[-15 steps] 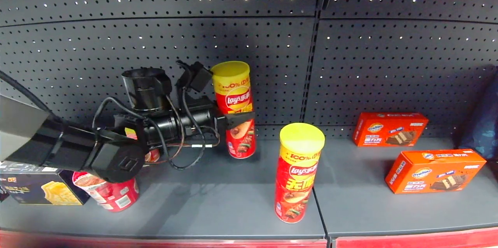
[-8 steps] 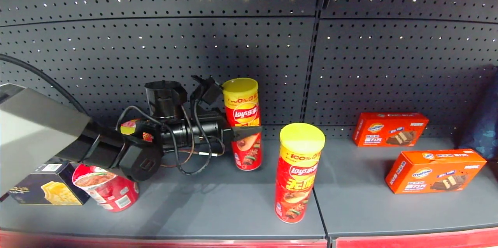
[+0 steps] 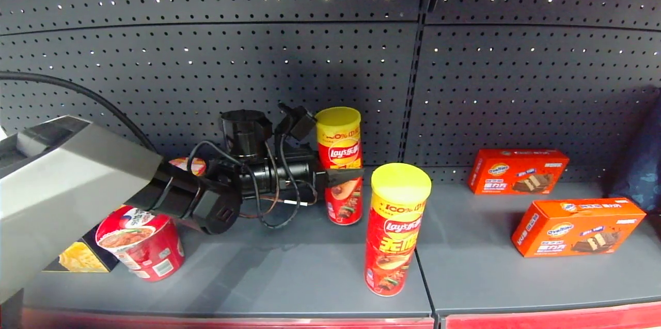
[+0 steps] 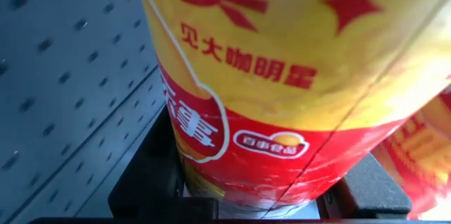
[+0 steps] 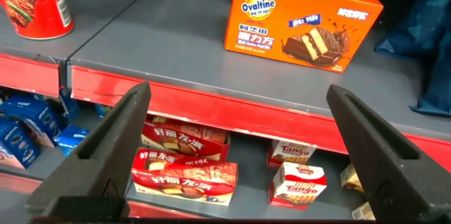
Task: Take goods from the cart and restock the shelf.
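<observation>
Left hand (image 3: 344, 175) around can (image 3: 338, 148), shelf (image 3: 289, 262) rear

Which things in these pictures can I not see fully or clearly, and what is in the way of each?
- Head view: dark box, mostly behind the left arm.
- Head view: rear cup, body covered by that arm.
- Head view: blue package, cut by the picture's edge.
- Left wrist view: held chip can, too close; top and base are cut off.

left arm (image 3: 77, 184) stretched out level, left gripper (image 3: 343, 179) clamped around a chip can (image 3: 338, 151); right gripper (image 5: 239, 90) held level, jaws spread wide.
</observation>
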{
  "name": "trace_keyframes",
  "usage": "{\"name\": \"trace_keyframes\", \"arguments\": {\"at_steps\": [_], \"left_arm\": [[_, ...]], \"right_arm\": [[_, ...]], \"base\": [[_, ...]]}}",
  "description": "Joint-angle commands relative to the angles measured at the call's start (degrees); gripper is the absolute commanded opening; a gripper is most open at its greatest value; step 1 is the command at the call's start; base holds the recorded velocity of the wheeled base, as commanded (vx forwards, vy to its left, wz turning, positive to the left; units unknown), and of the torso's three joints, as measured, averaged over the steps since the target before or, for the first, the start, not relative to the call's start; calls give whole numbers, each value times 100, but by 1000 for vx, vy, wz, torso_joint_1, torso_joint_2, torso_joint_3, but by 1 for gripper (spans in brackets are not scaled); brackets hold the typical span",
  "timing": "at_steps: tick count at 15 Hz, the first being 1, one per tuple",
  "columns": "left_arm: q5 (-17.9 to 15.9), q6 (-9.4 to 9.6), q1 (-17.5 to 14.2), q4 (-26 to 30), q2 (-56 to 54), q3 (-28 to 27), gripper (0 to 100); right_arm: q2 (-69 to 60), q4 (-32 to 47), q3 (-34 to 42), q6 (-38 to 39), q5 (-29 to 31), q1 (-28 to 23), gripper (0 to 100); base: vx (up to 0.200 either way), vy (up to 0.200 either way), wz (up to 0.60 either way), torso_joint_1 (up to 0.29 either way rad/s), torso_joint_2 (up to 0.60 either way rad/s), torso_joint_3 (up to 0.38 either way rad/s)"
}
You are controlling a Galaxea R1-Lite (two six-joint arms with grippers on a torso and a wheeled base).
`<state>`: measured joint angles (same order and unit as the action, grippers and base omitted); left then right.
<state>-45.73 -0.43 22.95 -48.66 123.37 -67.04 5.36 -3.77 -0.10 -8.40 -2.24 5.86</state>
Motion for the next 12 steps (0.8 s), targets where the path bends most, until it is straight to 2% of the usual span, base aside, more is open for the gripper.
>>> {"name": "trace_keyframes", "arguments": {"at_steps": [1, 12], "left_arm": [[2, -1, 157, 85, 170, -240, 0], [11, 16, 315, 129, 513, -600, 0]], "right_arm": [[9, -1, 1, -13, -4, 2, 100], [9, -1, 1, -48, -4, 2, 100]], "base": [[0, 0, 0, 0, 0, 0], [0, 0, 0, 0, 0, 0]]}}
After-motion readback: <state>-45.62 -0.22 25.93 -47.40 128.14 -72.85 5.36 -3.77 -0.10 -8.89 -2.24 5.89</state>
